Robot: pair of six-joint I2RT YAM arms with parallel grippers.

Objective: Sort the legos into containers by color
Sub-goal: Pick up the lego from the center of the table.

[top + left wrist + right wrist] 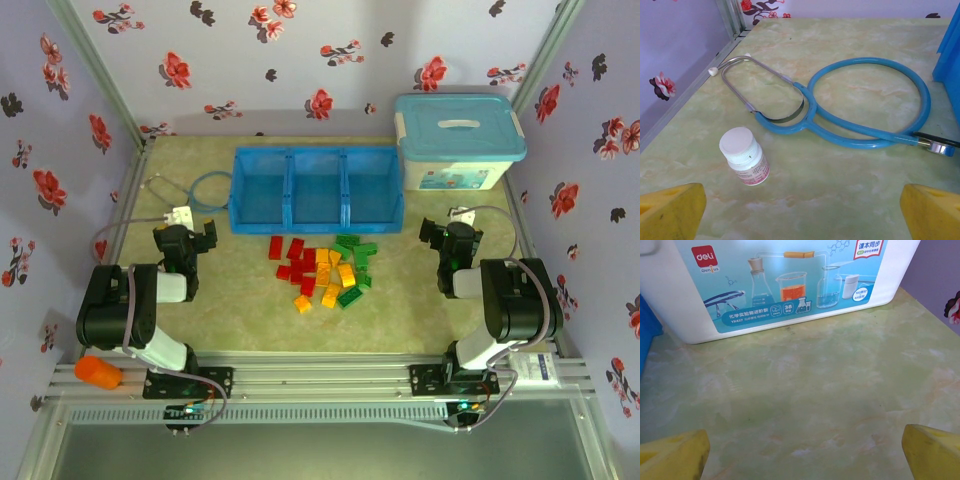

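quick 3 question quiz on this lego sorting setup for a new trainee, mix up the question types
1. True or false: some legos already lie in the blue tray.
2. In the left wrist view, what stands on the table near the stethoscope? A) pill bottle B) scissors C) mug
3. Fill in: the left gripper and right gripper are both ___.

Key: 1 false; 2 A; 3 open.
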